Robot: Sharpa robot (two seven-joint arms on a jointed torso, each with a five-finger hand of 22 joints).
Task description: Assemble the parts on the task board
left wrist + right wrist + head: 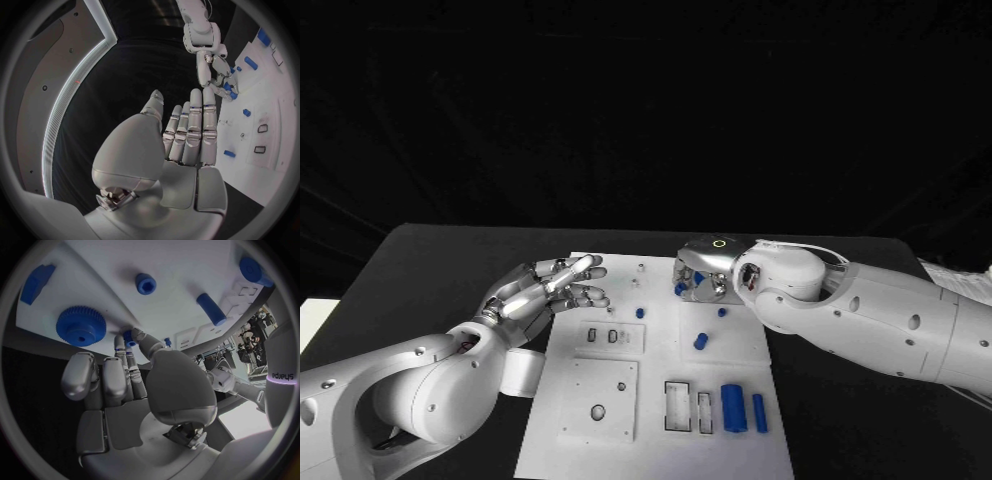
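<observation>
Head view: the white rectangular task board [610, 400] lies mid-bench on the black bench [444, 260], small blue parts scattered on it. The left robot hand [548, 288] hovers at its far left corner, released, fingers apart.

Right wrist view: the right robot hand [134, 375] pinches a small blue gear [129, 336] beside a blue toothed gear [80, 325].

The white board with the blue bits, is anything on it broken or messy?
Nothing stands out. The task board lies flat, blue parts lie loose on it, and the right hand pinches a small blue part.
</observation>
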